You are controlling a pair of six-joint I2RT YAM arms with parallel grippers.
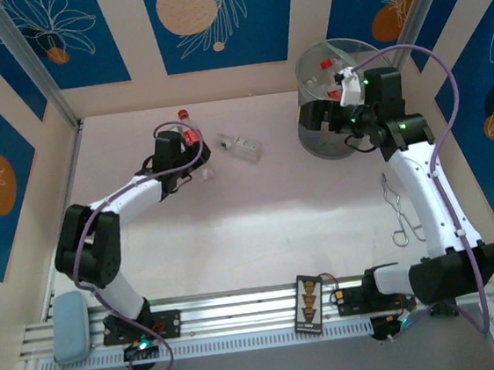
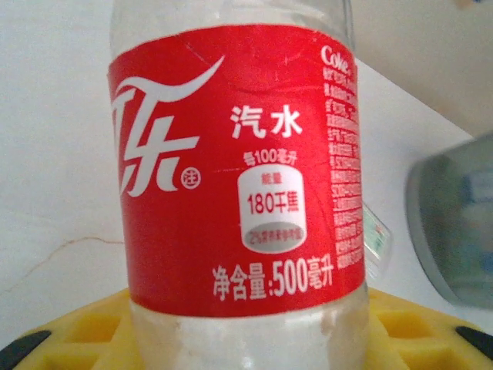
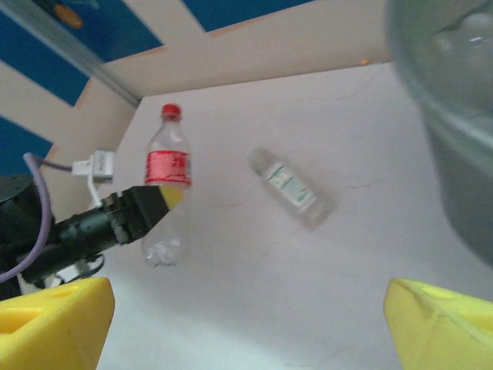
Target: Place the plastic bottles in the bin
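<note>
The left fingers (image 3: 146, 208) are clamped on the red-labelled bottle (image 3: 166, 166), gripping it just below the label. The bottle is upright with its red cap on top. I cannot tell whether its base touches the desk (image 1: 258, 210). To the right of those fingers, near but apart from them, a clear bottle (image 3: 291, 187) with a white-and-green label lies on its side on the desk. Farther right, the right fingers (image 3: 54, 320) stand wide apart with nothing between them and the desk with the clear bottle beyond. The bin (image 3: 454, 116) rises close beside the right-hand one of the pair, and red-capped bottles (image 1: 325, 64) lie inside it.
</note>
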